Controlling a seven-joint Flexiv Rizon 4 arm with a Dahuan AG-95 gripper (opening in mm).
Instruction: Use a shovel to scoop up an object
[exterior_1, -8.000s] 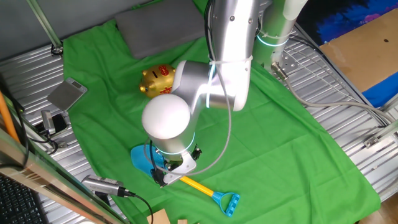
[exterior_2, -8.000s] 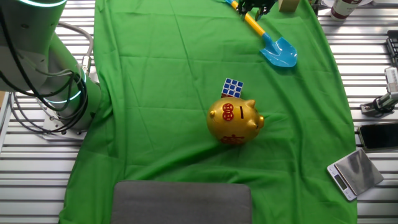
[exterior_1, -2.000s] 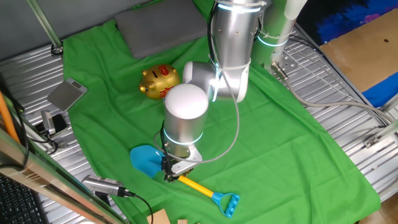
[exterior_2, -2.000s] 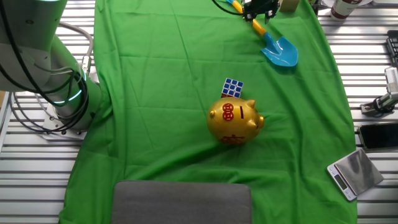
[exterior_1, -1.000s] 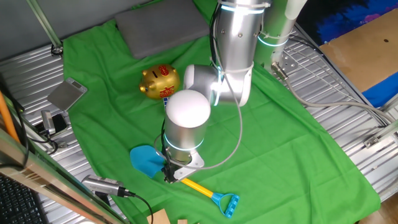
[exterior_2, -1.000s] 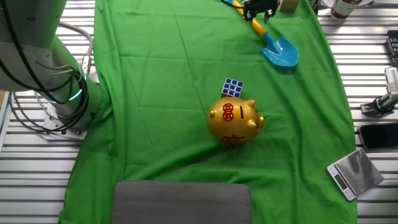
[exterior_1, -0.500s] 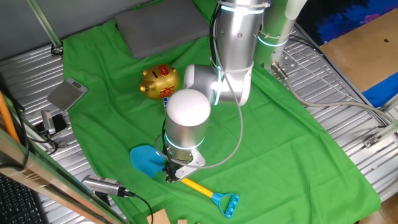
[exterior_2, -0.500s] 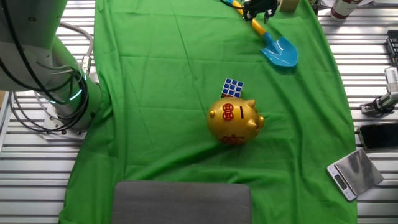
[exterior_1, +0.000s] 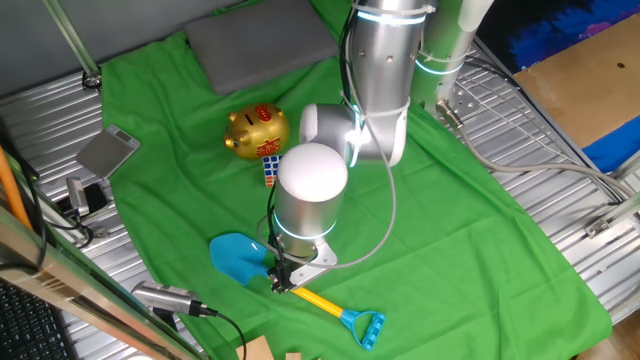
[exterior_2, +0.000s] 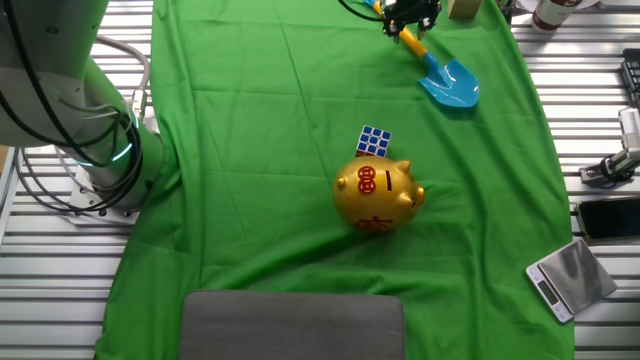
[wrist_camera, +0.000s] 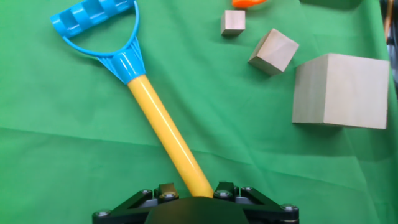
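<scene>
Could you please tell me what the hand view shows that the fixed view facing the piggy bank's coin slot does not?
Only the hand view shows the shovel's blue D-handle and two smaller wooden blocks. Only the fixed view shows the blue blade, the cube, the piggy bank and the grey mat. Both show the yellow shaft at the claw and the green cloth.

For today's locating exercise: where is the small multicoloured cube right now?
In the other fixed view, the cube sits on the green cloth just behind the gold piggy bank, apparently touching it, well away from the shovel near the cloth's far edge.
</scene>
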